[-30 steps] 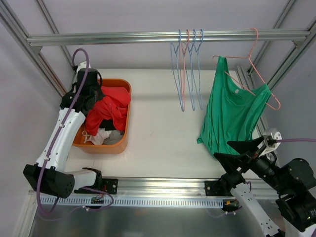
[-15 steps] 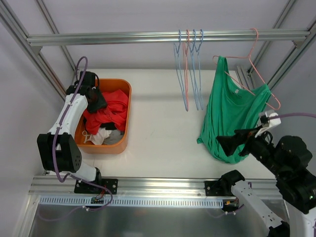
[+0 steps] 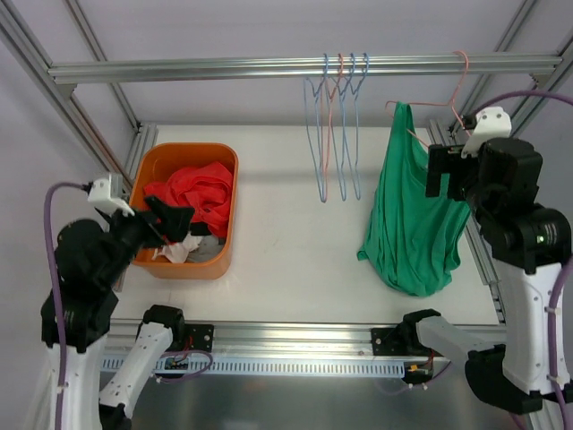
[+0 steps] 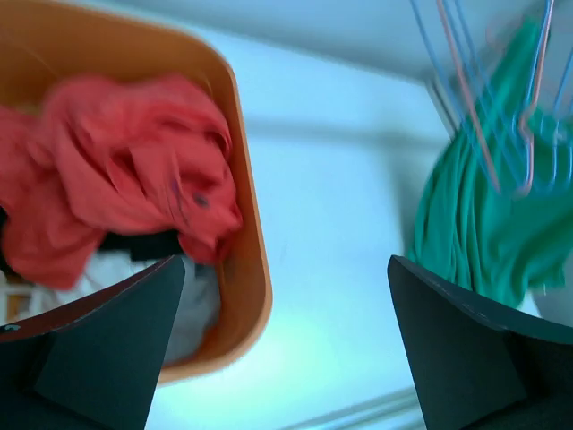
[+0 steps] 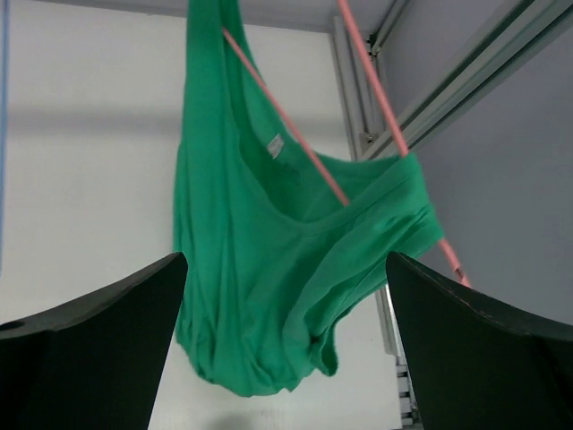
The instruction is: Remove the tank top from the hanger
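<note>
I am watching the tank top [image 3: 416, 224] hanging on the pink hanger [image 5: 382, 98] at right. Both the right gripper [image 5: 285, 269] and the left gripper [image 4: 286, 264] are gaping wide, empty. A sideways tug risks unhooking the hanger from the rail [image 3: 224, 67].

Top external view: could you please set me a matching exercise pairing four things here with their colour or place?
Things:
1. tank top
2. bin
3. red garment
4. empty hangers

Descriptions:
A. hang bare near the middle of the rail
B. green, draped on the pink hanger at the right
C. orange, standing on the table at the left
D. piled inside the container

Pairs: 1-B, 2-C, 3-D, 4-A
</note>
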